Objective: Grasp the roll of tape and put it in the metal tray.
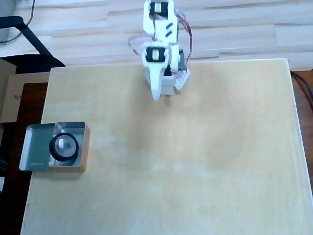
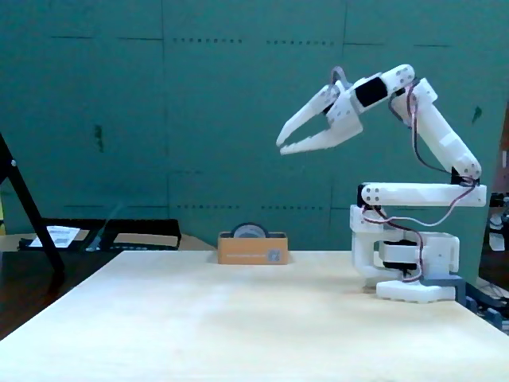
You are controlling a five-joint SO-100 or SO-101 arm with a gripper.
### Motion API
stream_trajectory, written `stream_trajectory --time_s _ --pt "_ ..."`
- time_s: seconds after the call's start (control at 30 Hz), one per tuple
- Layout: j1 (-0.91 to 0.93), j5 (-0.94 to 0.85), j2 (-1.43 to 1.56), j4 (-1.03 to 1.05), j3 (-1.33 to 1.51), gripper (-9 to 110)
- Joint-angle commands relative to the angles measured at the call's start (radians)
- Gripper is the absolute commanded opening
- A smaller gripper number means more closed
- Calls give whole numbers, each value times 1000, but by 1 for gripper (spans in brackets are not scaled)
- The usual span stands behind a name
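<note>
The black roll of tape (image 1: 64, 147) lies inside the metal tray (image 1: 35, 152) at the table's left edge in the overhead view. From the fixed view only the roll's top (image 2: 250, 231) shows above the tray's tan front wall (image 2: 253, 251). My gripper (image 2: 281, 146) hangs high in the air, far from the tray and close to the arm's base; its fingers are spread with nothing between them. In the overhead view the gripper (image 1: 156, 93) points down over the table's back edge.
The arm's white base (image 2: 406, 270) stands at the back middle of the light wooden table (image 1: 195, 161). A black stand leg (image 2: 28, 207) leans at the left, beside papers on a dark side surface (image 2: 56, 236).
</note>
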Motion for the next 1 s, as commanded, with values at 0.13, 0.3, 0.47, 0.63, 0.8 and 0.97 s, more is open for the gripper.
stream_trajectory --time_s 0.13,0.3,0.47,0.63,0.8,0.97 --pt "5 -6 287 -146 288 0" --pt "-3 -6 287 -178 492 0" --pt "-5 -6 288 -179 614 0" --pt "-5 -6 288 -179 698 0" --pt "-3 -8 288 -252 788 0" --pt "-5 -8 288 -270 796 0"
